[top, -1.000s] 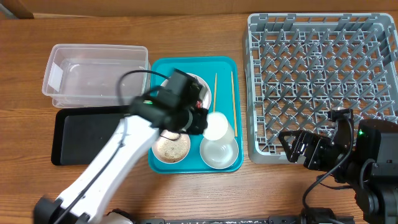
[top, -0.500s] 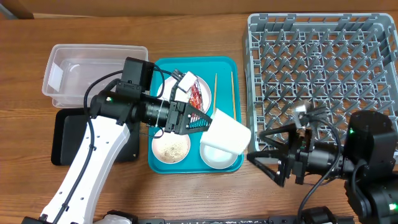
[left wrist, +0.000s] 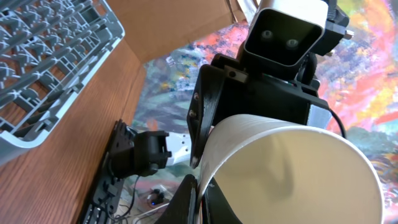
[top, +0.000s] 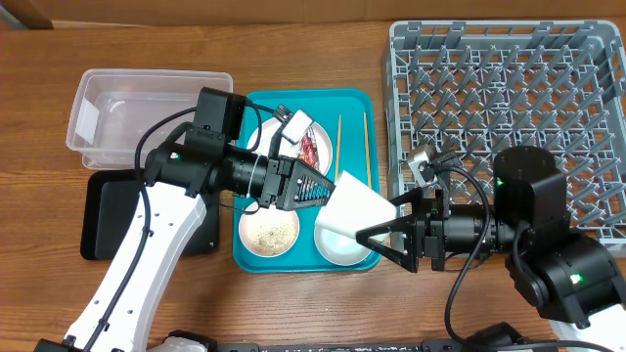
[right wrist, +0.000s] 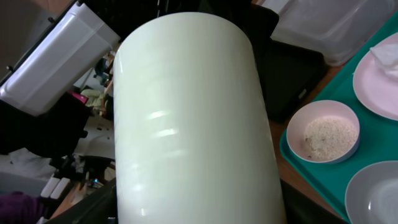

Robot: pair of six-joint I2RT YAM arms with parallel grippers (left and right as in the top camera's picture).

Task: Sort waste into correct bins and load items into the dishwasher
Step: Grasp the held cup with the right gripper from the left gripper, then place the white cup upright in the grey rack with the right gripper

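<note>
Handover in mid-air over the teal tray [top: 249, 103]. L to R: the left gripper [top: 315, 189] pinches the cup [top: 354, 207] at its rim, one finger inside, one outside. The cup lies tilted, base toward the right gripper [top: 377, 238], whose jaws stand spread either side of it. Contact is prob. not made, though the wrist view is too filled w/ cup to be sure. The rack [top: 509, 59] sits far right. Risks: if the left lets go before the right clamps, the cup drops onto the rice bowl [top: 270, 233] or grey bowl [top: 335, 252]. The smooth curved wall could also twist out of a shallow grip.
</note>
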